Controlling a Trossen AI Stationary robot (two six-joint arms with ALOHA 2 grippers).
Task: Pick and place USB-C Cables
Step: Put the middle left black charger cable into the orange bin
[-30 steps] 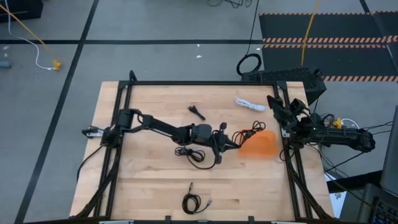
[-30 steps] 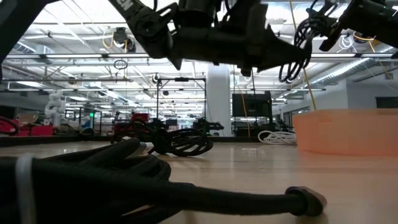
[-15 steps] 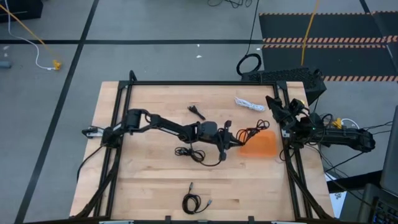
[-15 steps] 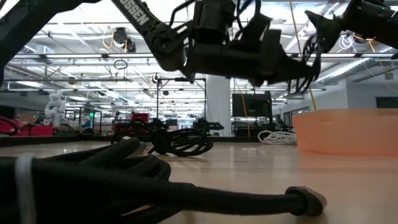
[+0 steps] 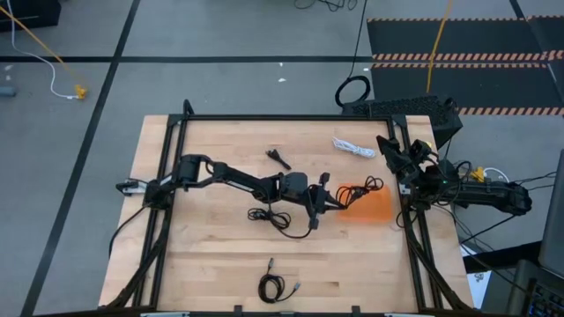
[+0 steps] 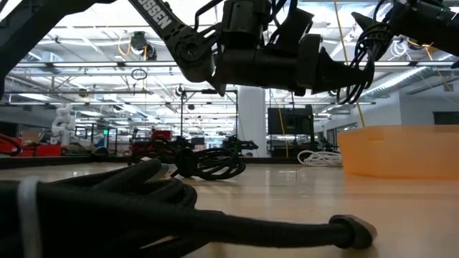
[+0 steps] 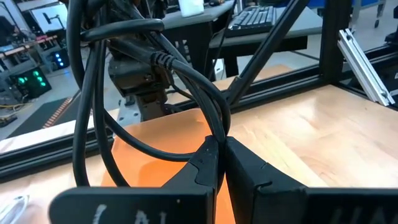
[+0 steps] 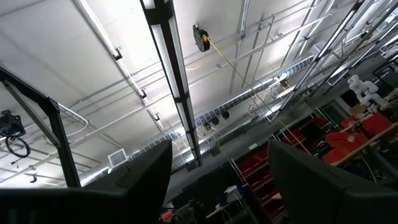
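Your left gripper [image 5: 332, 200] reaches across the middle of the table [image 5: 203, 264] to the left edge of the orange tray [image 5: 377, 208]. Its jaws are pinched tight on a black cable [image 5: 359, 188], and the left wrist view shows the two fingers [image 7: 208, 163] pressed together around the strands. The held cable's loops hang above the table, spreading out over the tray's left part; in the low view they dangle above the tray rim, clear of it.

Your right gripper [image 5: 389, 151] waits at the right edge of the table, just beyond the tray's far side. Its camera points up at the ceiling, with the fingers [image 8: 140, 177] standing well apart.

Other cables lie on the table. A second black cable [image 5: 271, 217] sits just near of the left gripper's wrist. A third black cable [image 5: 273, 284] rests near the front edge. A small black cable [image 5: 278, 158] lies toward the far side, and the white cable [image 5: 352, 148] lies to its right, near the far right corner.
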